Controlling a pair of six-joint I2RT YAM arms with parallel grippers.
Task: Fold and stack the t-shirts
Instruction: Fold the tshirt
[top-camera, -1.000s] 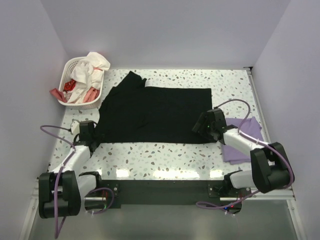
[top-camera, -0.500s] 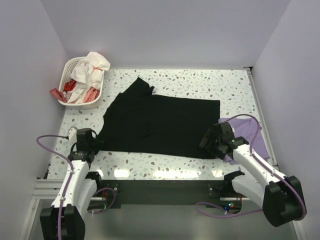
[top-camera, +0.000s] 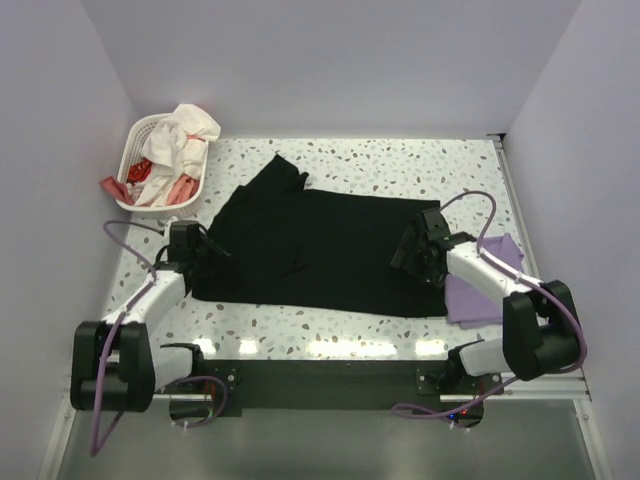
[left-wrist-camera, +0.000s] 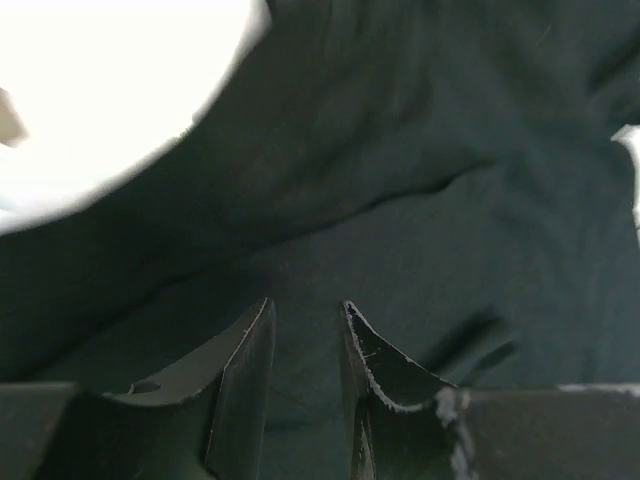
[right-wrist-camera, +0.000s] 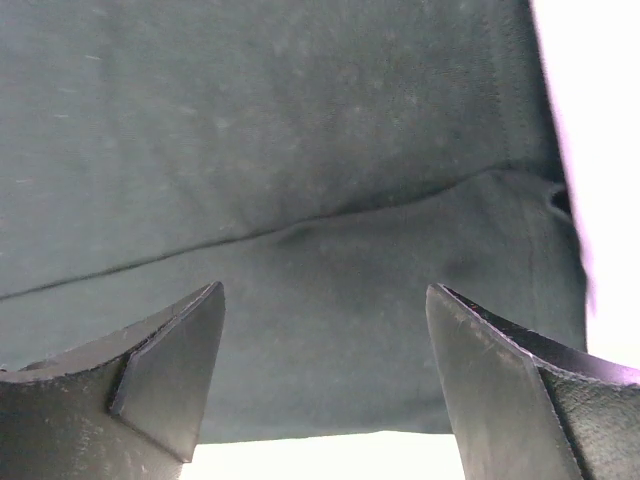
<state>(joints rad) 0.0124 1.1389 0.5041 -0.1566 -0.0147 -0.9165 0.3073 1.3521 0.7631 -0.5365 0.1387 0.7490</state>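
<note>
The black t-shirt (top-camera: 320, 250) lies spread flat across the middle of the table, one sleeve pointing to the back. It fills the left wrist view (left-wrist-camera: 400, 150) and the right wrist view (right-wrist-camera: 300, 120). My left gripper (top-camera: 200, 252) hovers over its left edge, jaws a narrow gap apart (left-wrist-camera: 307, 303) with only cloth seen beneath. My right gripper (top-camera: 408, 255) is over the shirt's right edge, wide open (right-wrist-camera: 325, 288) and empty. The folded lavender t-shirt (top-camera: 485, 285) lies at the right, partly under the right arm.
A white laundry basket (top-camera: 140, 125) with white and red clothes stands at the back left corner. Walls close in on the left, back and right. The black shirt's near edge lies close to the table's front edge.
Both arms dragged the black shirt toward the front and right, then reached forward again over its side edges. The shirt stayed where it was dragged.
</note>
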